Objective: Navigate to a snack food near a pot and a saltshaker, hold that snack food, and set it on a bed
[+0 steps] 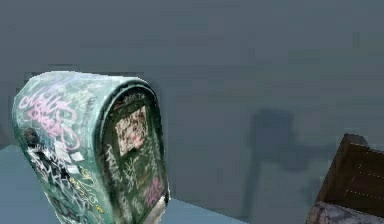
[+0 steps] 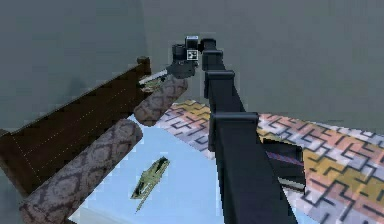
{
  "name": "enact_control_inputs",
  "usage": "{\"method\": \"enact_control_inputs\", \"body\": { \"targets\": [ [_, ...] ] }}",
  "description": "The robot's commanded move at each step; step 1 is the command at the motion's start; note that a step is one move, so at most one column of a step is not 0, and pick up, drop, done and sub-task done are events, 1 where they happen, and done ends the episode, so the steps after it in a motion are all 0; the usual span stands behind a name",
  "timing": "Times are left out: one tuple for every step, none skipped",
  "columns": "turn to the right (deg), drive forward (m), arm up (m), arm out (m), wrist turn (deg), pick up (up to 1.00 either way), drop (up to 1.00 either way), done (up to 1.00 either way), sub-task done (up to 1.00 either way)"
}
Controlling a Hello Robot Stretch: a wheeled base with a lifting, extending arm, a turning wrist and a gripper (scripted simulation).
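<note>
The gripper [image 2: 153, 76] is at the far end of the long dark arm [image 2: 232, 130], up by the wooden headboard [image 2: 75, 118] of the bed [image 2: 190, 165]. A round patterned pillow [image 2: 163, 97] lies right at its fingers [image 2: 150, 73]. Because of that, nobody can tell if the gripper has hold of anything, or how its fingers are set.

A small flat thing [image 2: 150, 181] lies on the light blue sheet. It is well apart from the gripper, back down along the arm and off to the arm's left side. It is long and thin, fat in the middle and pointy at both ends. One end points up the bed, roughly toward the gripper. The other end points away from it, toward the bottom edge of the arm side view. Its colour is dull green with bits of yellow. It is too small to tell what kind of food it is.

A second long patterned pillow [image 2: 80, 172] lies between this thing and the headboard. On the other side of the arm, a dark flat thing [image 2: 285, 165] rests on a bright patterned quilt [image 2: 320, 150].

In the forward view, a green mailbox [image 1: 95, 150] covered in scribbles stands at the left, in front of a grey wall [image 1: 250, 60].
</note>
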Motion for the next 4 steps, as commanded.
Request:
{"method": "enact_control_inputs", "body": {
  "targets": [
    [0.0,0.0,0.0,0.0,45.0,0.0,0.0,0.0,0.0],
    [0.0,0.0,0.0,0.0,45.0,0.0,0.0,0.0,0.0],
    [0.0,0.0,0.0,0.0,6.0,0.0,0.0,0.0,0.0],
    [0.0,0.0,-0.24,0.0,0.0,0.0,0.0,0.0,0.0]
  ]
}}
